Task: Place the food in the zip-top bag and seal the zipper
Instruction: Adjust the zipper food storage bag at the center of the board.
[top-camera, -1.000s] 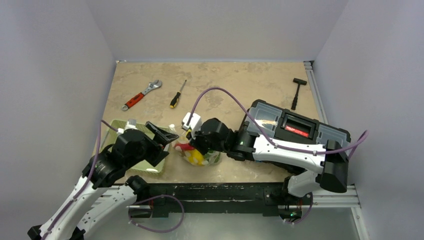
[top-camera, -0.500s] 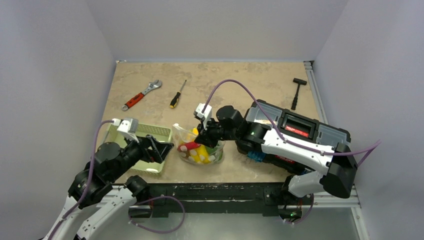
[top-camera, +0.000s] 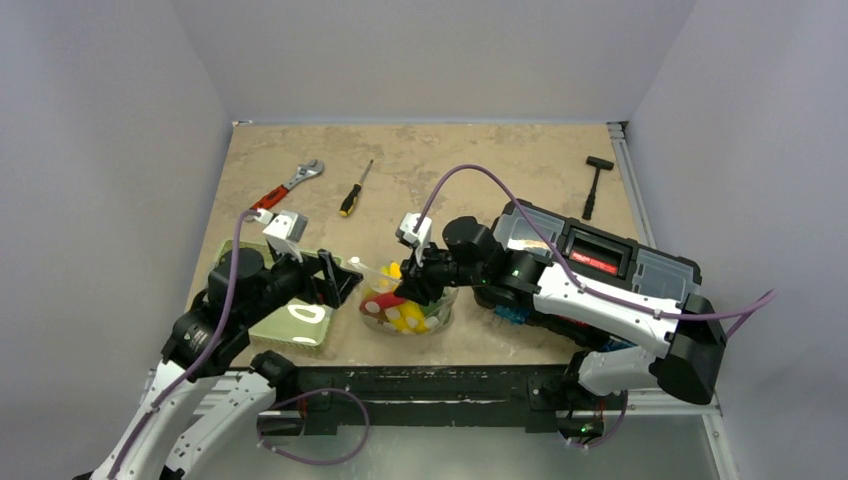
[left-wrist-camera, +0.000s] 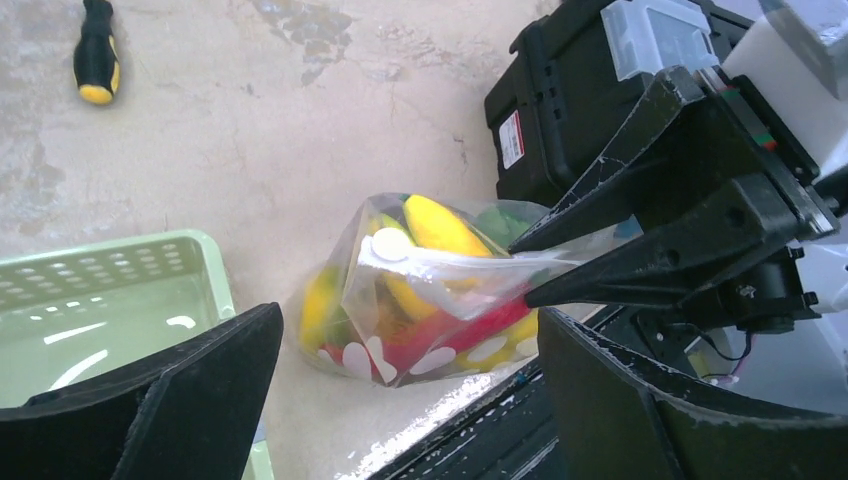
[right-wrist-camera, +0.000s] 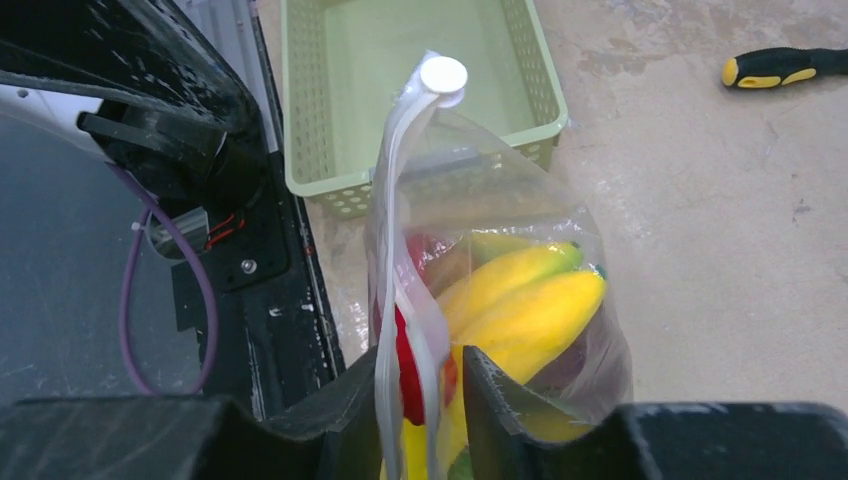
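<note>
Left gripper (left-wrist-camera: 408, 320): spread wide, facing the bag.
Right gripper (right-wrist-camera: 420, 358): slightly parted astride the zipper (right-wrist-camera: 400, 200).
Zip-top bag (right-wrist-camera: 520, 230): upright on worktop (top-camera: 450, 160), beside basket (right-wrist-camera: 300, 100), food (right-wrist-camera: 520, 300) inside.

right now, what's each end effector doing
left end effector: open, holding nothing
right end effector: jaws narrowly parted around the zipper of the zip-top bag; whether it grips cannot be told
</note>
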